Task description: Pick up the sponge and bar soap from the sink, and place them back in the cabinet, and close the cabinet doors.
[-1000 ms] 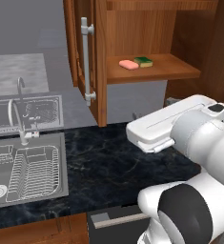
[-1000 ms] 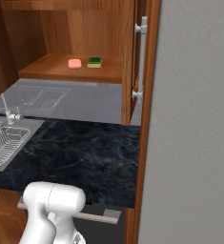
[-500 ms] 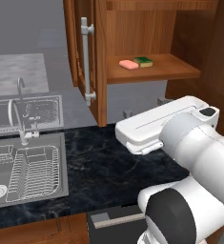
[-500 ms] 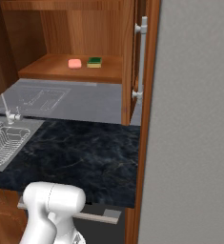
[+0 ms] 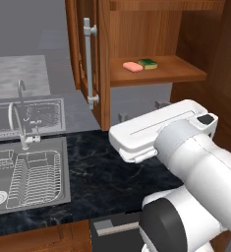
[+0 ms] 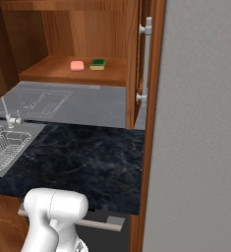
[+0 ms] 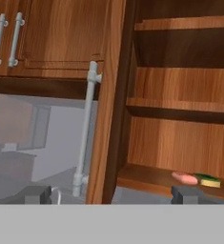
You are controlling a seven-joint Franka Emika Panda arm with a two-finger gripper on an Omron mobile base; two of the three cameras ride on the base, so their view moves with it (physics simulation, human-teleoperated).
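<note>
The salmon-pink bar soap (image 5: 132, 66) and the dark green sponge (image 5: 148, 63) lie side by side on the lower shelf of the cabinet (image 5: 178, 73), soap to the left. The right base view shows the same soap (image 6: 77, 65) and sponge (image 6: 97, 64). Both cabinet doors stand open: the left door (image 5: 104, 74) and the right door (image 6: 135, 64), each with a silver bar handle. The sink (image 5: 63, 170) holds a wire rack. My gripper (image 7: 112, 193) is open and empty, facing the left door's edge (image 7: 111, 105), with the soap (image 7: 184, 177) and sponge (image 7: 208, 180) to its right.
A faucet (image 5: 19, 113) rises behind the sink. Dark marble counter (image 5: 102, 172) runs under the cabinet. A dark drawer with a silver handle (image 6: 100, 224) sits below the counter edge. Closed wall cabinets with paired handles (image 7: 7, 38) hang left of the open door. A grey panel (image 6: 200, 123) stands at right.
My hand has swung steadily to the left in the left base view, toward the open left door. The soap, sponge and doors have not moved; the jaws stay open.
</note>
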